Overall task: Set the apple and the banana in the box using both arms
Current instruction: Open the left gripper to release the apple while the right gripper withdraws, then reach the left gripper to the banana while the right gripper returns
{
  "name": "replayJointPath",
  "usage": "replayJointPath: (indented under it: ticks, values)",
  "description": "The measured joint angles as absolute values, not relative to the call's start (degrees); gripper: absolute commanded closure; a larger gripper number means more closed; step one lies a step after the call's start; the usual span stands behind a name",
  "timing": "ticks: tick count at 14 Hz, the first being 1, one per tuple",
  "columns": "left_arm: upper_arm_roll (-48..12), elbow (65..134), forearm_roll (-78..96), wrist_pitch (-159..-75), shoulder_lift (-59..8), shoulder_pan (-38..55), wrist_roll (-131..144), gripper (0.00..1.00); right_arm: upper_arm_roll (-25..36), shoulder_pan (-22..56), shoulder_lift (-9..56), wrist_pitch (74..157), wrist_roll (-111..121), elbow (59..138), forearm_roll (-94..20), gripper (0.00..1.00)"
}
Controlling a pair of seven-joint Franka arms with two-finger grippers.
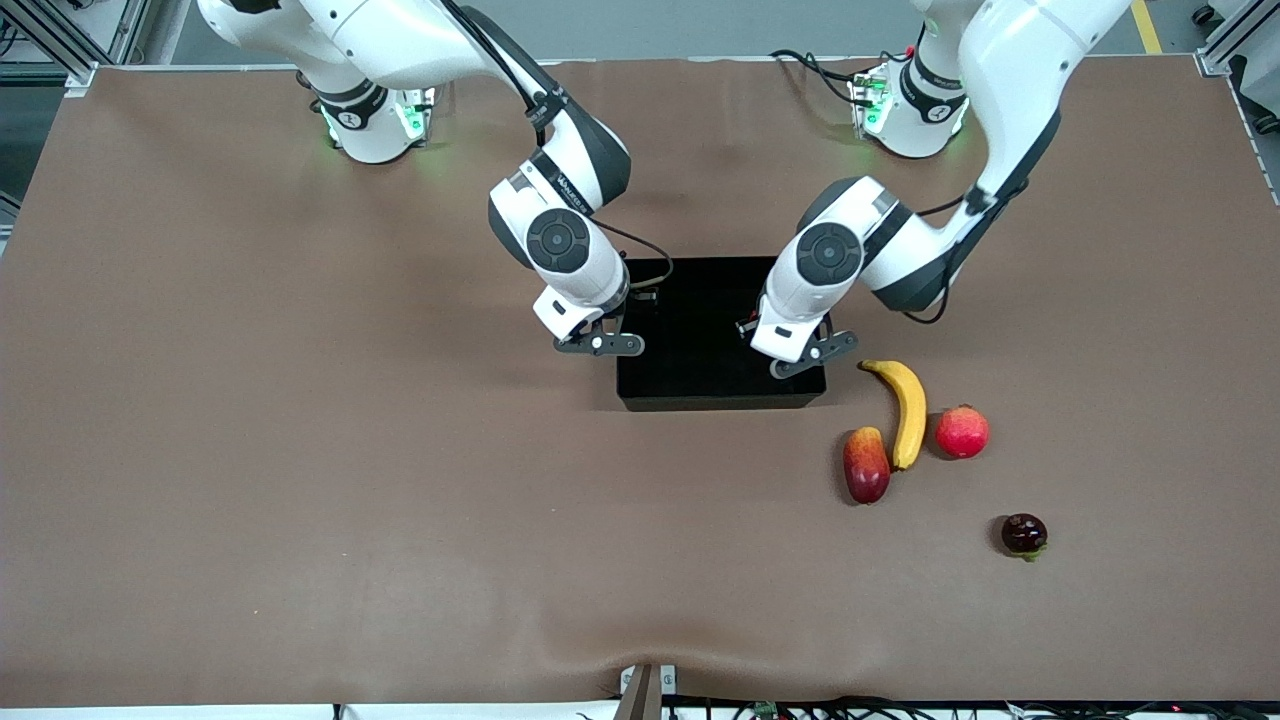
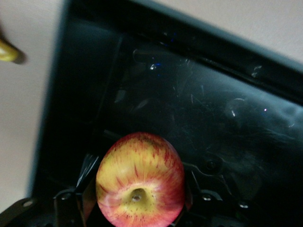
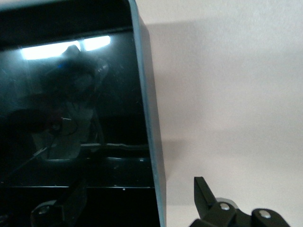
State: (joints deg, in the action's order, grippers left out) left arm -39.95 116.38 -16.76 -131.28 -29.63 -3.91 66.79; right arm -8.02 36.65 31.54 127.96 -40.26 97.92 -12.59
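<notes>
While the left gripper clamps the small round red-and-yellow streaked apple over the shallow glossy black plastic box, the right gripper, fingers spread and empty, straddles that box's wall at the right arm's end. Curved yellow banana: on the brown tabletop, just beside the box toward the left arm's end, slightly nearer the front camera. Elongated red-yellow oval fruit: touching the banana's lower tip.
</notes>
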Motion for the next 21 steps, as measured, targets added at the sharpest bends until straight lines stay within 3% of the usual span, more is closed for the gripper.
replayJointPath:
  ticks: [2, 3, 4, 5, 10, 13, 17, 21]
  values:
    - [-39.9, 116.3, -18.9, -132.3, -32.1, -3.9, 67.2, 1.0, -7.8, 36.6, 31.3, 127.9, -40.2, 97.2, -12.6, 0.0]
    - [-40.0, 116.3, -19.7, -132.5, -32.8, -3.8, 67.3, 0.77, -7.7, 36.5, 31.1, 127.9, -40.2, 96.7, -12.6, 0.0]
    - [-40.0, 116.2, -20.3, -132.4, -33.0, -3.7, 67.4, 0.34, -7.6, 36.4, 30.9, 127.9, -40.2, 96.4, -12.6, 0.0]
    - [-40.1, 116.1, -20.4, -132.4, -32.9, -3.6, 67.5, 0.0, -7.6, 36.2, 30.6, 127.9, -39.9, 96.2, -12.6, 0.0]
    - [-40.0, 114.0, -20.8, -131.1, -32.8, -3.5, 67.5, 0.0, -7.3, 31.5, 28.3, 124.6, -29.3, 95.9, -12.1, 0.0]
    - [-41.0, 106.8, -20.8, -120.8, -30.9, -3.7, 67.5, 0.0, -7.0, 25.1, 25.6, 117.5, -19.3, 95.8, -12.0, 0.0]
    - [-41.8, 91.5, -20.8, -102.2, -28.0, -5.2, 62.6, 0.0, -6.8, 13.4, 20.0, 107.5, -5.4, 95.7, -11.9, 0.0]
    - [-41.4, 90.0, -20.9, -99.5, -29.0, -16.6, 46.8, 0.0, -6.8, 4.6, 14.0, 102.9, 1.3, 95.7, -11.9, 0.0]
